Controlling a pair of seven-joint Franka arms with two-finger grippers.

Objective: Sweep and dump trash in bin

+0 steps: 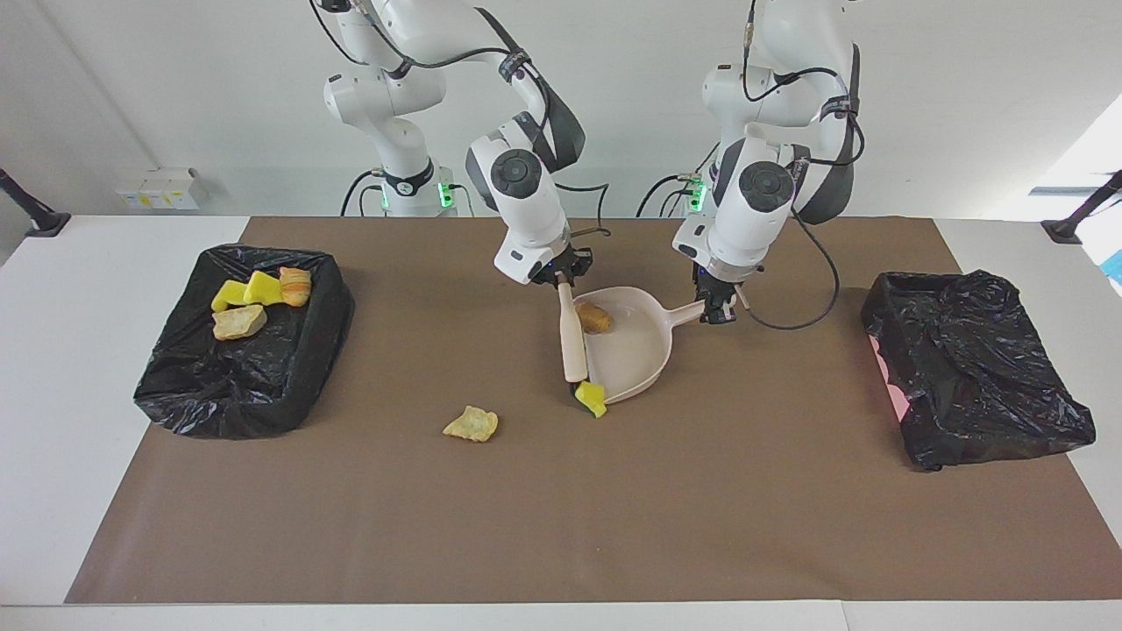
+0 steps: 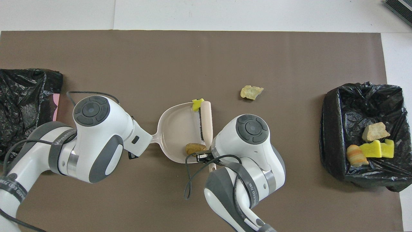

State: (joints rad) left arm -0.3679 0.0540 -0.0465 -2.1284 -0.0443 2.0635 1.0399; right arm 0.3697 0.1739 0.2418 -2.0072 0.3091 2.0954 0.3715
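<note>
Gripping the brush (image 1: 573,342) by the top of its handle, the right claw (image 1: 561,277) holds the bristles against the open lip of the pink dustpan (image 1: 633,350) in the middle of the desk (image 1: 701,508). The left claw (image 1: 717,311) is clamped on the dustpan's handle. One tan lump (image 1: 595,318) lies inside the pan; a yellow wedge (image 1: 592,399) sits at the corner of its lip, touching the brush tip. Another tan scrap (image 1: 472,424) lies on the brown mat, apart from the pan, toward the right arm's end. Four scraps (image 1: 254,302) rest in the black-lined bin (image 1: 237,386) at that end. A second black-lined bin (image 1: 977,377) stands at the left arm's end.
</note>
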